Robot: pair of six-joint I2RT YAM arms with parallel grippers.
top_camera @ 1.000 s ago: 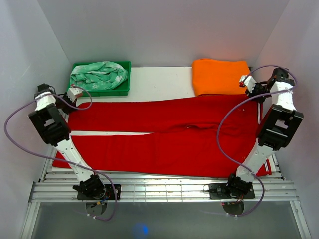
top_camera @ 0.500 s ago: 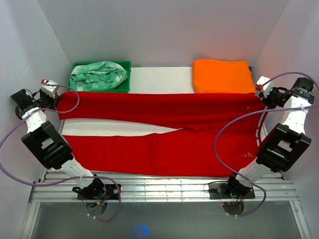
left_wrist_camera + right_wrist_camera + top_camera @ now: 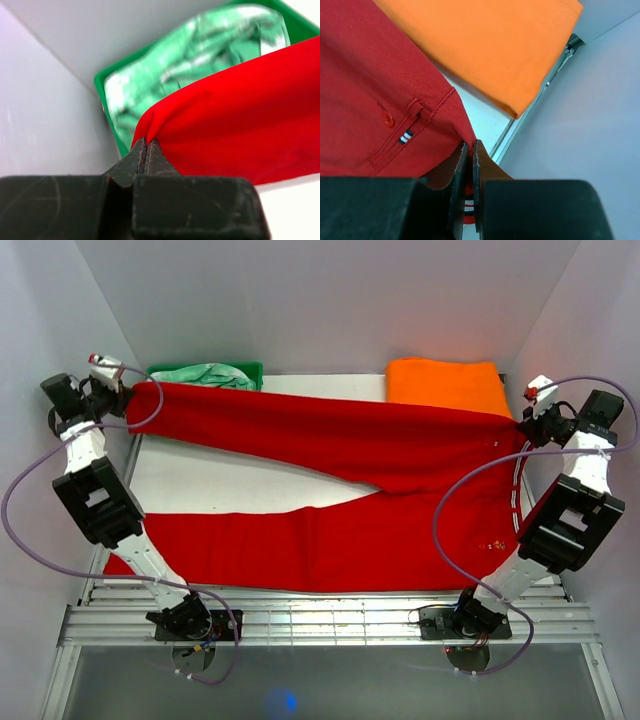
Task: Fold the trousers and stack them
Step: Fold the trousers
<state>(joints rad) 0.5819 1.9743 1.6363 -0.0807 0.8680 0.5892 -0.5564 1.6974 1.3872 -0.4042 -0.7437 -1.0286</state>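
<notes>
Tabletop (image 3: 225, 485) shows white between flat and taut legs of the trousers (image 3: 400, 455).

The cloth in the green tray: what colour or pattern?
Cloth: mint green with white patterning; left wrist view shows it best.

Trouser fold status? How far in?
Done: grasps only. The left gripper is shut on the trousers at the far leg's cuff, and the right gripper is shut on the waist corner. In hand: the far leg hangs stretched between them, crossing the green bin. The near leg lies flat on the table. Left: no fold laid yet, then stacking.
</notes>
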